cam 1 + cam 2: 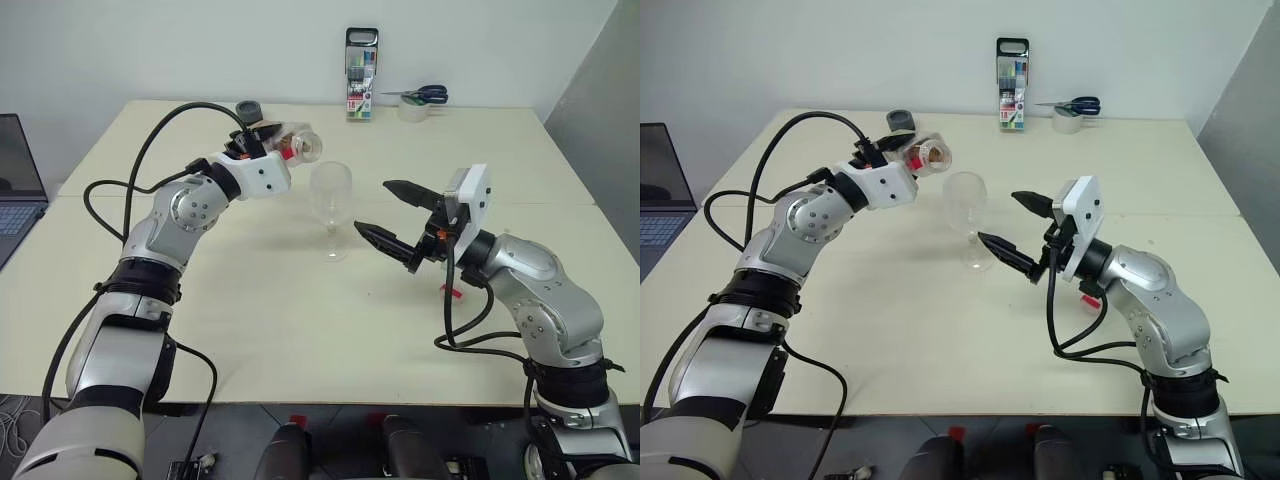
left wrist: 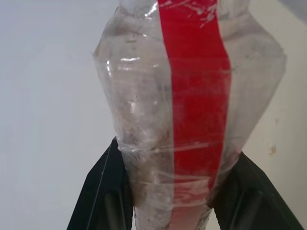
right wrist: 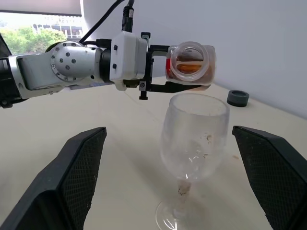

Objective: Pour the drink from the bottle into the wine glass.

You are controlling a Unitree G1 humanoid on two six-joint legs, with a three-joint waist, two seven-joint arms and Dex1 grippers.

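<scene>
Bottle [image 3: 191, 65] tipped level in our left gripper [image 1: 268, 140], clamped tight, mouth just above the glass [image 1: 331, 205] rim, amber drink [image 3: 188, 70] inside (none poured yet), our right gripper [image 1: 395, 212] wide open beside the glass, empty.

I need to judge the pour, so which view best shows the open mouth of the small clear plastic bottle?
The right wrist view: the small clear plastic bottle, tipped on its side, faces it mouth-on above the clear stemmed wine glass, amber drink visible inside. The eye views show it small and angled; the left wrist view shows its red-striped body between black fingers.
</scene>
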